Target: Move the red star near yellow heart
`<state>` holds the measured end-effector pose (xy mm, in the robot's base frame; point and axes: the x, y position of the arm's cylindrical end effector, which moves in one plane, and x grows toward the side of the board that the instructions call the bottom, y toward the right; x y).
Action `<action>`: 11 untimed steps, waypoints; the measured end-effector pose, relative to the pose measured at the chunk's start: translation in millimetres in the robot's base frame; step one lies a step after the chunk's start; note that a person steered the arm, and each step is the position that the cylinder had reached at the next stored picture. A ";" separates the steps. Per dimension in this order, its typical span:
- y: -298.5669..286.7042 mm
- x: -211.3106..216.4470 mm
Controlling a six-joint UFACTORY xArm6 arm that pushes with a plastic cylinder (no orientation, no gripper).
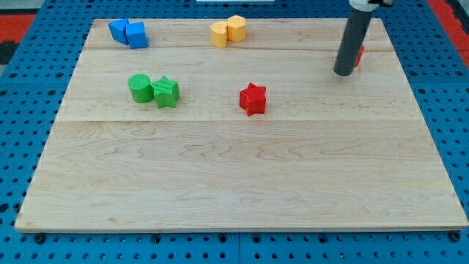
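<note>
The red star (253,99) lies near the middle of the wooden board (242,183). Two yellow blocks touch each other at the view's top: the left one (220,34) looks like the yellow heart, the right one (236,28) is a rounded or hexagonal shape. My tip (342,73) is at the view's upper right, well to the right of the red star and a little above it, not touching it. The rod hides most of another red block (358,55) just behind it.
Two blue blocks (128,33) sit together at the view's top left. A green cylinder (140,87) and a green star (165,92) touch each other at the left. The board lies on a blue perforated table (22,110).
</note>
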<state>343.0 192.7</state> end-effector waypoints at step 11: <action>-230.1 50.8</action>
<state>393.9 -37.4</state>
